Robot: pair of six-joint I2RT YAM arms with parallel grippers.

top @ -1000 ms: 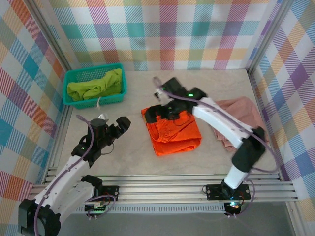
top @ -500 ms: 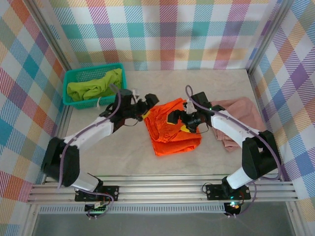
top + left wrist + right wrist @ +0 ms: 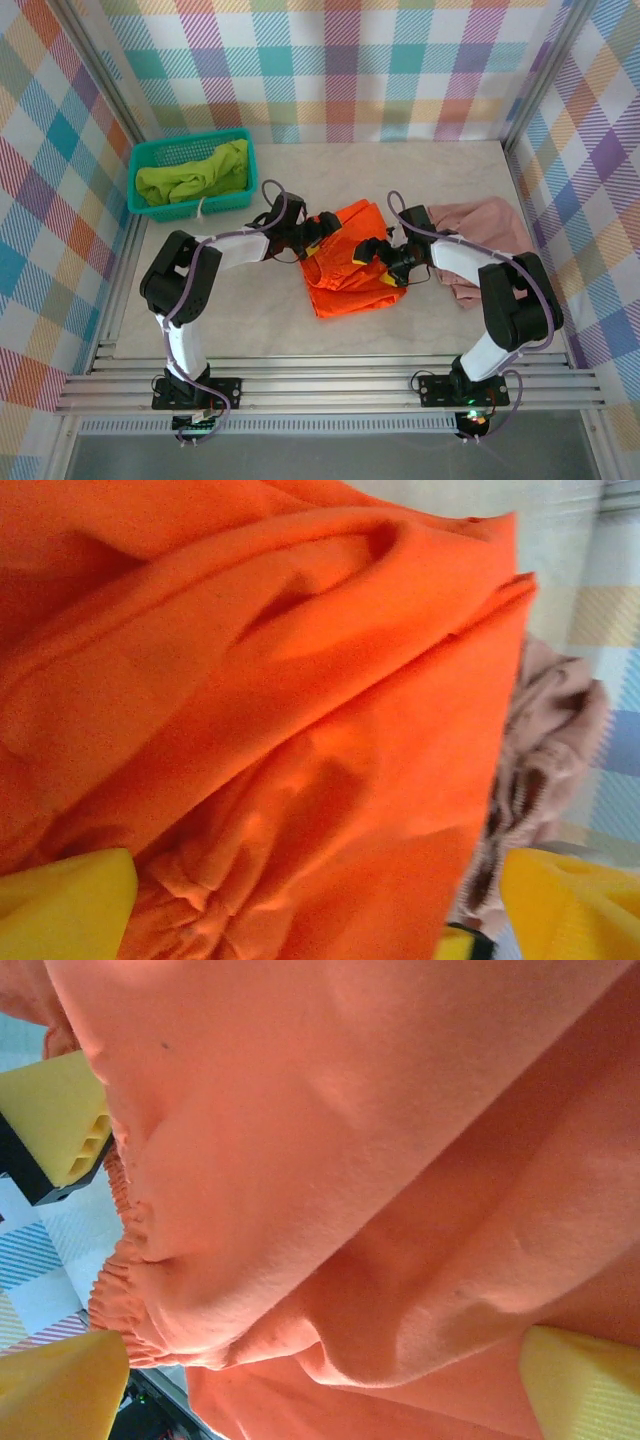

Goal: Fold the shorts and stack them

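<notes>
Aluminium rails (image 3: 330, 392) run along the near edge, and beyond them lies the pale surface (image 3: 250, 315). At its middle sit the orange shorts (image 3: 345, 275), roughly folded, with a loose flap standing up at their far side. The left hand (image 3: 322, 226) is at the 10 o'clock corner of the orange shorts. Its yellow fingers (image 3: 60, 912) are spread wide in the left wrist view, with orange cloth (image 3: 300, 680) bunched between them but not pinched. The right hand (image 3: 377, 254) is at the 3 o'clock edge of the same garment. Its yellow fingertips (image 3: 62, 1390) are likewise set far apart, with smooth orange fabric (image 3: 380, 1160) lying across the gap and nothing clamped. The pink shorts (image 3: 490, 232) lie crumpled at 3 o'clock from the orange pair, just beside it, and show past the orange edge in the left wrist view (image 3: 545, 735). Farther back, at 10 o'clock on the surface, a teal mesh basket (image 3: 195, 207) holds the green shorts (image 3: 195, 176), heaped inside with a white cord hanging over the near wall. Plaid pastel walls (image 3: 340, 70) close the far side and both flanks.
</notes>
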